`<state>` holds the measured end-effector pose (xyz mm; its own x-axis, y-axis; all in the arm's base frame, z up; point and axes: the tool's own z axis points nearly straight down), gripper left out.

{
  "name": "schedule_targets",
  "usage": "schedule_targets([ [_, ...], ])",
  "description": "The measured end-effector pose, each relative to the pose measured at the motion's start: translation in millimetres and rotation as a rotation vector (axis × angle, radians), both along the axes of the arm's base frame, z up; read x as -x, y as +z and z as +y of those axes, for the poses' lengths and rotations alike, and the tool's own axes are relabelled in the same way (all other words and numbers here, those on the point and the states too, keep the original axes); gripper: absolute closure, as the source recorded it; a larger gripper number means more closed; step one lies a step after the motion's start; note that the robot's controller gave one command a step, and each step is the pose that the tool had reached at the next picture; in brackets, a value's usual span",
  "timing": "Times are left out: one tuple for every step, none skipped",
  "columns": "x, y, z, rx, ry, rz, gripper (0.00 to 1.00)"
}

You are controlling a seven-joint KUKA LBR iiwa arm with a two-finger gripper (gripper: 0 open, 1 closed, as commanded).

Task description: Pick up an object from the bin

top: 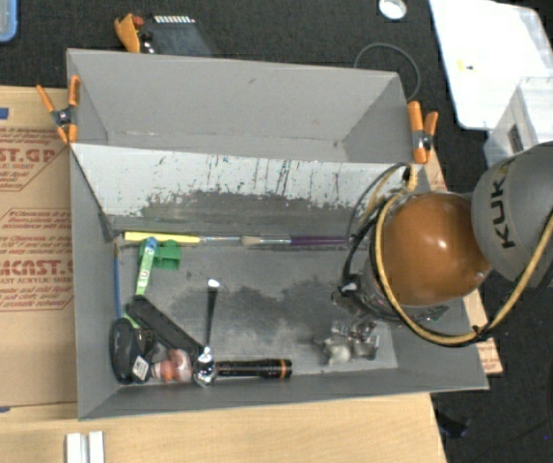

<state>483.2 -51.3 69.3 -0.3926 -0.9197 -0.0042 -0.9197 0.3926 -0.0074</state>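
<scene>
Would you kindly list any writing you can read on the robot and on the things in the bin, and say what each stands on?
"KU": on the arm's grey link; the letters after it are hidden.
White label on the black gadget, lower left of the bin: too small to read.
Nothing else there bears legible writing.

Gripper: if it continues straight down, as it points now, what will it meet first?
Probably the bare bin floor, lower right in the view; nothing loose seems to lie under the gripper, but depth is unclear.
</scene>
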Motion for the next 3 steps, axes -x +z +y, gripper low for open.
schedule_targets([
  [0.0,0,0,0.0,0.0,0.0,1.0],
  [3.1,31,1,-0.003,0.0,0.011,1.0],
  [0.0,67,1,-0.001,-0.001,0.0,1.0],
])
